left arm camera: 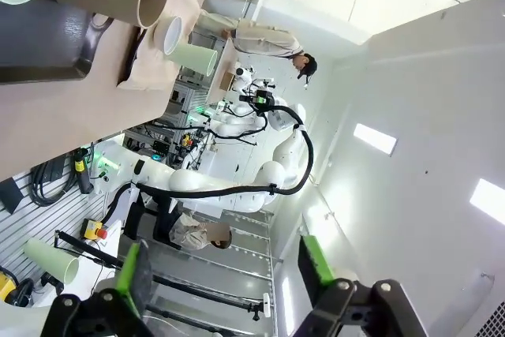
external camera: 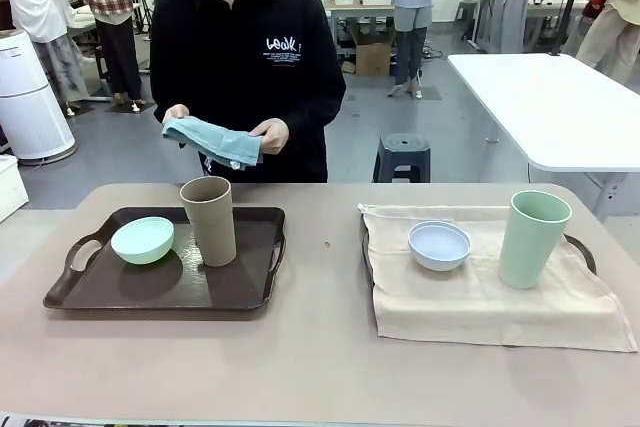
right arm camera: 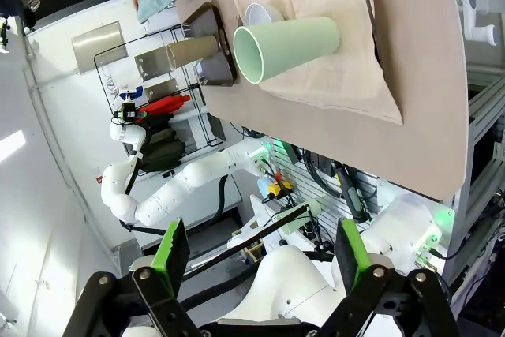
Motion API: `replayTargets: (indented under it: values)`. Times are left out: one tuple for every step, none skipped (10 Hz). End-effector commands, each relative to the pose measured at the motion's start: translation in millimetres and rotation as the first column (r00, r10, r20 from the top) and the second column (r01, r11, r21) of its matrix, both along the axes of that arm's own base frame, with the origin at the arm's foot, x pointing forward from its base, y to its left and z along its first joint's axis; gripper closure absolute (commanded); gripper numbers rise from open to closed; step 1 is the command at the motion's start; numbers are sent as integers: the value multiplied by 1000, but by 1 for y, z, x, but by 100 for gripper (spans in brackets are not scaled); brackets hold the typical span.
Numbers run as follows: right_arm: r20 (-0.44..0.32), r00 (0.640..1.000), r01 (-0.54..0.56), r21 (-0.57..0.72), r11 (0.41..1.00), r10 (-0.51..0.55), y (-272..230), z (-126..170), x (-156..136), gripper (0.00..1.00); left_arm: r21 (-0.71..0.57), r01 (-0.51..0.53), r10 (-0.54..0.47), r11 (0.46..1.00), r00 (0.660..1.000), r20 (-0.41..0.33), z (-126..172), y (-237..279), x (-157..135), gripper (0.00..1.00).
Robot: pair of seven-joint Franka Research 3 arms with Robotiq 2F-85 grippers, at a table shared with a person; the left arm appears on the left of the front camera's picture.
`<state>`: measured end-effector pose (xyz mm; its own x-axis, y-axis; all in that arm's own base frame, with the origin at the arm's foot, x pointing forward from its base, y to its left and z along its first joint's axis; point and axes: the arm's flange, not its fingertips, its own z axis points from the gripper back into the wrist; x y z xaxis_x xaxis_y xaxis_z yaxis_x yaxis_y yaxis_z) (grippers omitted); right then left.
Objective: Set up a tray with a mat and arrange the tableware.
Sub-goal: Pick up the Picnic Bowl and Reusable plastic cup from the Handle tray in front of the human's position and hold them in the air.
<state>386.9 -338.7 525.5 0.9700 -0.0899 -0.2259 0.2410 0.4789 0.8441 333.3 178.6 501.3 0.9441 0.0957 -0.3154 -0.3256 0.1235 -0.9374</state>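
With your left gripper [left arm camera: 225,267] and right gripper [right arm camera: 260,255] both spread apart and empty, watch the tall tan cup [external camera: 208,219]: it stands beside the mint bowl [external camera: 142,239] on the bare left tray [external camera: 230,287], so sliding in the blue mat [external camera: 214,141] that the person [external camera: 245,37] holds at the far side could topple it; the white print on their black top [external camera: 225,87] seems to read "leak".

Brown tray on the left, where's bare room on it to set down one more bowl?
Bare: the stretch of the brown tray between the tan cup and its right handle, and the near strip in front of the mint bowl. Crowded: the middle, where bowl and cup sit close together.
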Motion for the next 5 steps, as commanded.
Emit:
replayTargets:
  values:
    - [-9,1000,8,-17,1000,-9,4,-1,-3,3,-7,-16,16,1000,1000,13,1,-1,0,2]
    - [-9,1000,8,-17,1000,-9,4,-1,-3,3,-7,-16,16,1000,1000,13,1,-1,0,2]
    - [-9,1000,8,-17,1000,-9,4,-1,-3,3,-7,-16,16,1000,1000,13,1,-1,0,2]
    - [-9,1000,8,-17,1000,-9,4,-1,-3,3,-7,-16,16,1000,1000,13,1,-1,0,2]
    - [-9,1000,8,-17,1000,-9,4,-1,-3,3,-7,-16,16,1000,1000,13,1,-1,0,2]
